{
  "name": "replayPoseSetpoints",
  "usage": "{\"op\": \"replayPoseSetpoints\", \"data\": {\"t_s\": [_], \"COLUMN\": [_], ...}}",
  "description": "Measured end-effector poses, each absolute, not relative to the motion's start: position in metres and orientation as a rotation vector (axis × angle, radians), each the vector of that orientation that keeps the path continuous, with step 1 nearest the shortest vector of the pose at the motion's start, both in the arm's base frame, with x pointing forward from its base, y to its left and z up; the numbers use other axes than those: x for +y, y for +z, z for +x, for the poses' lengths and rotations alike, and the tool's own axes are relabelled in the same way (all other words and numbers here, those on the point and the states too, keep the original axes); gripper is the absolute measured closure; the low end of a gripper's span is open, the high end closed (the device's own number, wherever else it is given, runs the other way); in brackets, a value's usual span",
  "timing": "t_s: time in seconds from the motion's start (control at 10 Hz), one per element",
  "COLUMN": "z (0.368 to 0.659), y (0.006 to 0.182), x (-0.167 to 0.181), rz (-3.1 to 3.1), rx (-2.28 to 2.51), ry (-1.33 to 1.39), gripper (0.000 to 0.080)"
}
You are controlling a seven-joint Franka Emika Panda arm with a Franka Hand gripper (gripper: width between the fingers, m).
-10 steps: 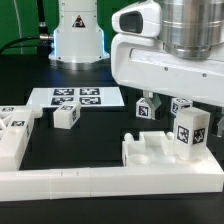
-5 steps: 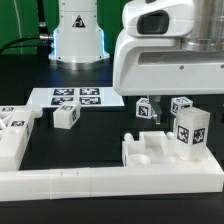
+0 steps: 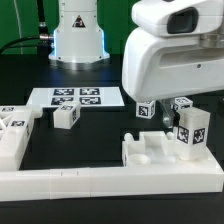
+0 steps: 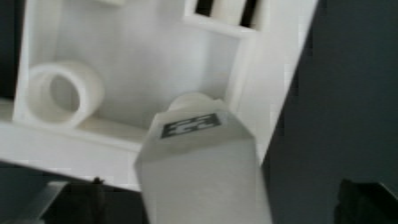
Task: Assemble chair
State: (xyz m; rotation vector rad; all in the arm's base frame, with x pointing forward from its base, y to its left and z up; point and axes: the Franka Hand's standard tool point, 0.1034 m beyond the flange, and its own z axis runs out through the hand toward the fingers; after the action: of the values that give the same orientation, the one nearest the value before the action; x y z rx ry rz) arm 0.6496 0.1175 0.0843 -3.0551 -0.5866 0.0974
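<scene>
Just below our wide-spread, empty gripper (image 3: 172, 118), the tall tagged block (image 3: 190, 134) stands upright on the notched base (image 3: 150, 156). Its long axis is vertical; we judge a straight descent fits.

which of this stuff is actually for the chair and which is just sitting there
For the chair:
- notched block
- tall tagged block
- lone cube
- cube under the arm
- tagged pieces at the exterior view's left

Just sitting there:
- marker board
- border rail
</scene>
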Motion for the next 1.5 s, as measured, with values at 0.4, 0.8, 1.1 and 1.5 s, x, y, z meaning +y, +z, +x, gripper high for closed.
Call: {"op": "replayPoseSetpoints", "data": {"t_s": [0.4,0.8,1.1,1.5], "z": [0.6502,0.6502,0.6512,0.6543], "y": [0.0828,0.0825,0.082,0.0814], "x": [0.1167,0.1161,0.1132,0.1109], "rz": [-3.051,-3.068,-3.065,-2.937], "rx": [-0.606,-0.479,0.08,0.858], "ry": [0.092,0.094,0.111,0.146], "gripper": [0.0509,0.0508,0.0508,0.0507]}}
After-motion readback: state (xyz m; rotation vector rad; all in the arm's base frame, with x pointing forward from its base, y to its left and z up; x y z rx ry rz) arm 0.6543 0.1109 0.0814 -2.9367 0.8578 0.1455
